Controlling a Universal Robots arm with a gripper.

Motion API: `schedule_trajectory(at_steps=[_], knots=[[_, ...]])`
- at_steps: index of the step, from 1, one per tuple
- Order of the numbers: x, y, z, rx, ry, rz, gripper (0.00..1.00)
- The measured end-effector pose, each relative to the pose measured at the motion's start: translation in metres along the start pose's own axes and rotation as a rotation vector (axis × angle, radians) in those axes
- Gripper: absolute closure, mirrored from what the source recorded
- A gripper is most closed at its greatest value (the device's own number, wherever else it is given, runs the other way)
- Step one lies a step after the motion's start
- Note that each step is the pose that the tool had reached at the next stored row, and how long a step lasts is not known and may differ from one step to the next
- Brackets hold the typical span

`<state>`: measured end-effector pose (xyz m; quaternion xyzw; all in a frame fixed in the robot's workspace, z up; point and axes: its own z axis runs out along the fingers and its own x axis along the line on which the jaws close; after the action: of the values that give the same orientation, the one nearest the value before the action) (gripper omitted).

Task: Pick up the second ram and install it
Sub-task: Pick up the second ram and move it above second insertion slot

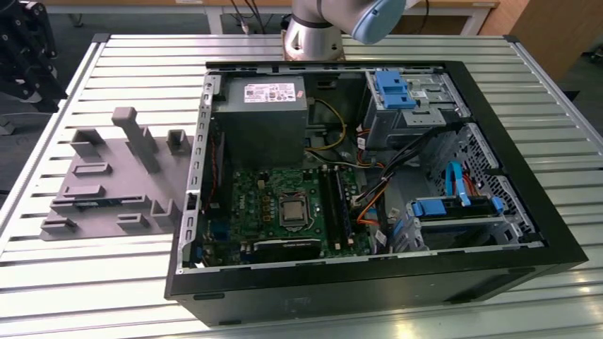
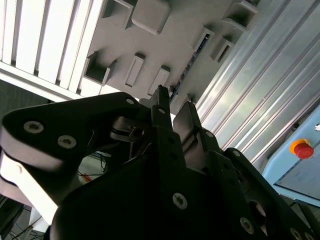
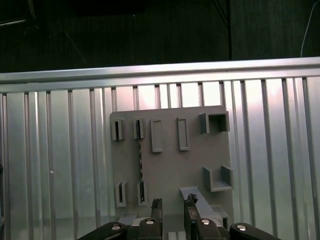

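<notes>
The second ram [image 1: 83,204] stands on edge in the grey holder tray [image 1: 113,162], at the exterior view's left of the open computer case. In the first wrist view it is a thin dark strip [image 3: 141,170] running between two pairs of slots on the tray [image 3: 170,165]. The second wrist view shows it as a narrow line [image 2: 192,60]. My gripper [image 3: 173,204] hovers well above the tray, a little to one side of the strip. Its fingers [image 2: 161,102] stand apart, open, with nothing between them. The motherboard's long black slots [image 1: 335,205] lie inside the case.
The black case [image 1: 527,261] fills the middle of the slatted metal table [image 1: 85,282], with a grey power-supply box [image 1: 264,106], blue drive brackets [image 1: 391,88] and loose cables inside. Upright posts [image 1: 141,141] rise from the tray. A red stop button [image 2: 301,148] sits beyond the table.
</notes>
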<state>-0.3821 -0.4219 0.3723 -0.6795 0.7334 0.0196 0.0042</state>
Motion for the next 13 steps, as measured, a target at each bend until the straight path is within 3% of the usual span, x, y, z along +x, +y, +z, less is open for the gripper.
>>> schedule_trajectory(at_steps=[4, 13], knots=[[0.001, 0.0006, 0.0019, 0.0008, -0.0007, 0.0, 0.69], [0.0055, 0.0014, 0.0162, 0.0025, -0.0013, 0.012, 0.69]])
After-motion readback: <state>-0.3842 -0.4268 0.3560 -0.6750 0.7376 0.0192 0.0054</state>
